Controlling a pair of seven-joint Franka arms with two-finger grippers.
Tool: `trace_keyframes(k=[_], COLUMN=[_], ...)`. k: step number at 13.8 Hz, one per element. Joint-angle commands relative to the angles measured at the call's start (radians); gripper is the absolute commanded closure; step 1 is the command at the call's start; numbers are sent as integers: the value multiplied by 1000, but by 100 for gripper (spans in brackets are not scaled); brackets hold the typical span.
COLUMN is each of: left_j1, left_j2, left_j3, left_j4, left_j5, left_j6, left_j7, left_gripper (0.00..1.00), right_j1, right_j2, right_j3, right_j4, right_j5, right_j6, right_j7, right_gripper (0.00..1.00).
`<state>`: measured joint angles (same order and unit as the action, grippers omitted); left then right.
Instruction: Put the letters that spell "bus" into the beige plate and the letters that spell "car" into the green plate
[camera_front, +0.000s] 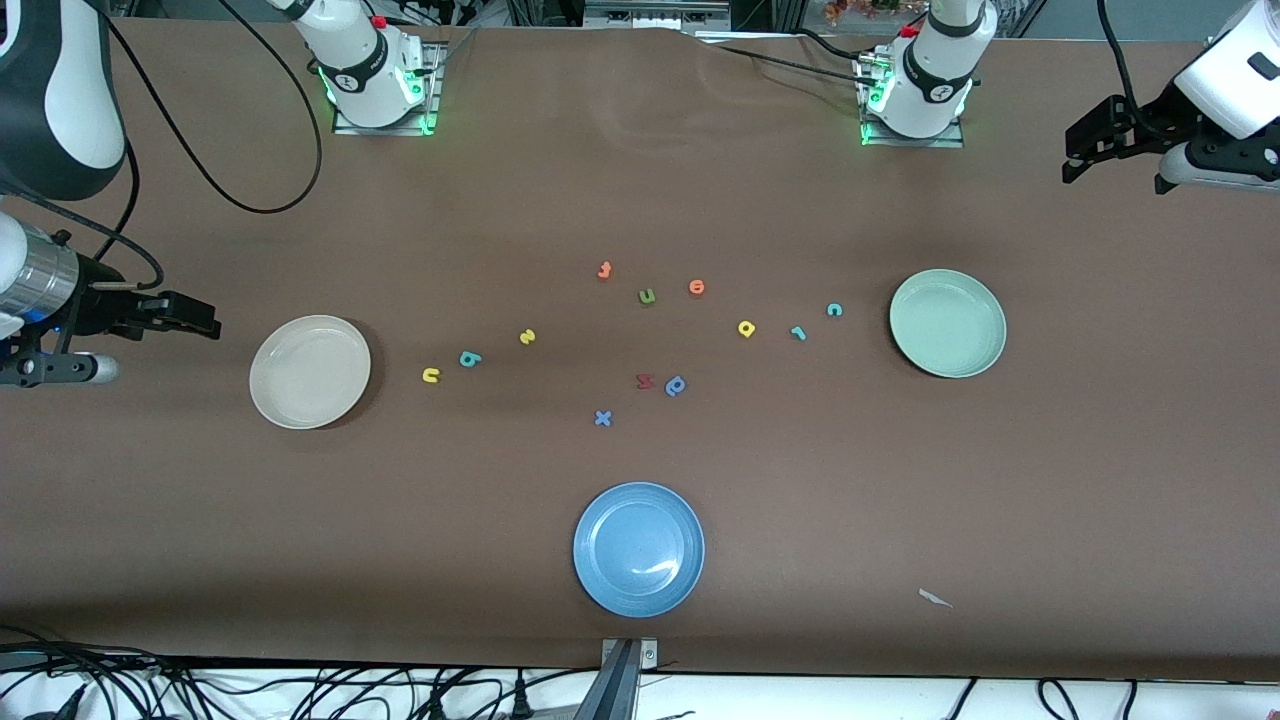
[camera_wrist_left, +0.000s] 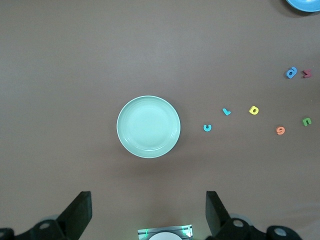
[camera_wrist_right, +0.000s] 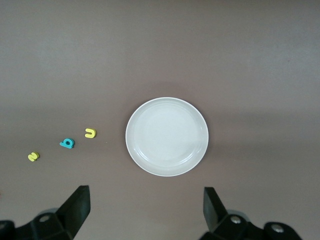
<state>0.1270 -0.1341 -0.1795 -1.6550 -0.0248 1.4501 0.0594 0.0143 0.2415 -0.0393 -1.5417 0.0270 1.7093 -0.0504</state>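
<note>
Fingers of the left end effector (camera_front: 1085, 150) stand spread wide and hold nothing; it hangs in the air over the left arm's end of the brown worktop (camera_front: 900, 480). The right end effector (camera_front: 195, 318) is likewise spread and empty, over the right arm's end of the worktop, just beside the round cream-beige shallow plate (camera_front: 310, 371).

That beige plate lies empty. Near it, toward the middle of the worktop, lie three tiny foam letters: a yellow "u" (camera_front: 431, 375), a teal "b" (camera_front: 469, 358) and a yellow "s" (camera_front: 527, 337), in a loose row, apart from one another.

The round pale mint-green shallow plate (camera_front: 947, 323) lies empty near the left arm's end. Beside it lie a teal "c" (camera_front: 834, 310), a teal "r" (camera_front: 798, 332) and a yellow "a" (camera_front: 746, 328), each separate.

Between the two groups lie two orange letters (camera_front: 604, 270), an olive-green "u" (camera_front: 646, 296), a dark red letter (camera_front: 644, 381) close to a blue "p" (camera_front: 676, 385), and a blue "x" (camera_front: 602, 418). A round blue plate (camera_front: 638, 549) lies nearest the front camera.
</note>
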Motion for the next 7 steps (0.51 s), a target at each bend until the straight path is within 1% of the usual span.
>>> trace_keyframes(k=[1,7], left_j1=[3,3], left_j2=[10,10], left_j3=[3,3], left_j4=[20,21], left_j5=[-1,-1], left_j6=[-8,-7], left_j7=[0,0], left_gripper=[0,0], right_j1=[-8,-5], right_j2=[10,12], right_j3=[6,6], right_j4=[23,25], right_j5=[2,-6], right_j6=[-8,-3], right_j7=[7,7], right_gripper=[0,0])
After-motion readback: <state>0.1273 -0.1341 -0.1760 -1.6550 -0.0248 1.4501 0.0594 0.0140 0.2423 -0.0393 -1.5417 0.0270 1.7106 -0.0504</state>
